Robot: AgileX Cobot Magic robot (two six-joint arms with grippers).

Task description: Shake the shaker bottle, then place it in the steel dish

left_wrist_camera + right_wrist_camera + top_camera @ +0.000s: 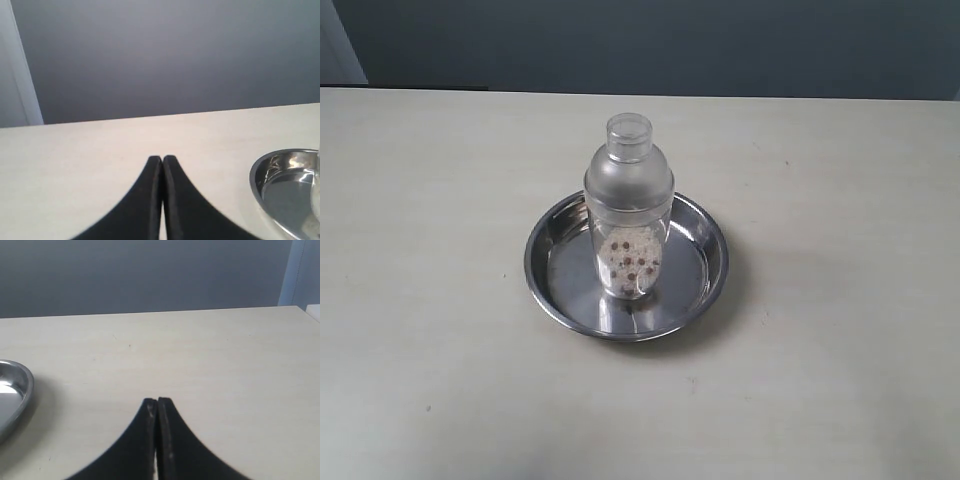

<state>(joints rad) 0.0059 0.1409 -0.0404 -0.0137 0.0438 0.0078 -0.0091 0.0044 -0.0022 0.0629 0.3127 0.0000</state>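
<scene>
On the exterior view I see the shaker bottle (629, 215) standing upright on the flat bottom of the steel dish (560, 290), about at its centre, with its round cap on top. Brown beads (632, 266) lie in the lower part of the clear body. The dish rests on the pale table (840, 380), well away from the far edge and about midway between the left and right sides of the visible surface.

On the left wrist view, my left gripper (162, 159) has its two black fingers pressed together at the tips, with nothing between them. It hangs over bare table. Part of the dish rim (257, 172) shows nearby, apart from the fingers, and a blurred sliver of the bottle (316, 197) stands in the dish at the frame's border. The table's far edge runs in front of a grey wall (175, 55).

On the right wrist view, my right gripper (157, 401) is likewise closed tip to tip and empty, over bare table. A piece of the dish rim (27, 387) shows off to one side, well apart from it.
</scene>
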